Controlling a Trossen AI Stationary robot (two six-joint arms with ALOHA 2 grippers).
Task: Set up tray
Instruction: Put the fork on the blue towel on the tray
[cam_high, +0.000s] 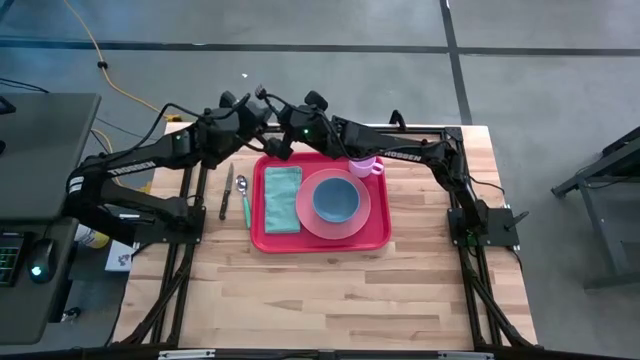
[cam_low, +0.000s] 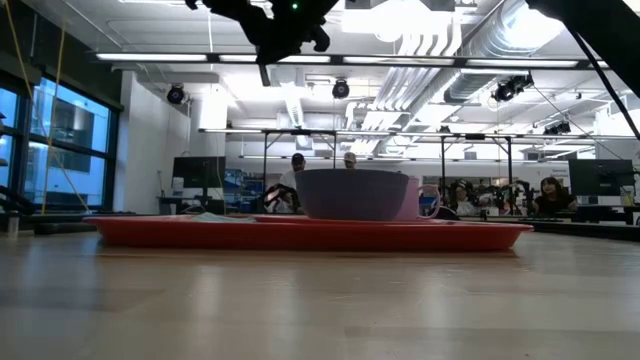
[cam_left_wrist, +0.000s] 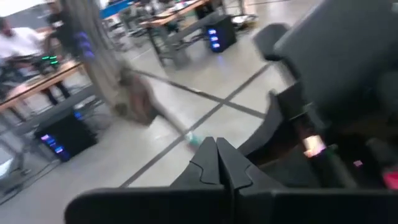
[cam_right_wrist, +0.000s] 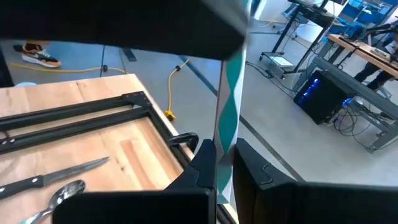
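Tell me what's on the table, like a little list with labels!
tray: red tray, mid-table
on tray: teal napkin; pink plate holding blue bowl; pink cup at far right corner
beside tray: knife and spoon, on its left
left gripper: shut, raised near tray's far edge
right gripper: shut on thin teal thing, can't tell what

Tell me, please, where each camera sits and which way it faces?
High: overhead, straight down on the tray; both arms show.
Low: tabletop height, level across the tray; arm overhead.
Left wrist: facing the room's floor; left gripper shut.
Right wrist: facing knife and spoon; right gripper pinching a teal strip.
Shared: high and right wrist both show the knife.
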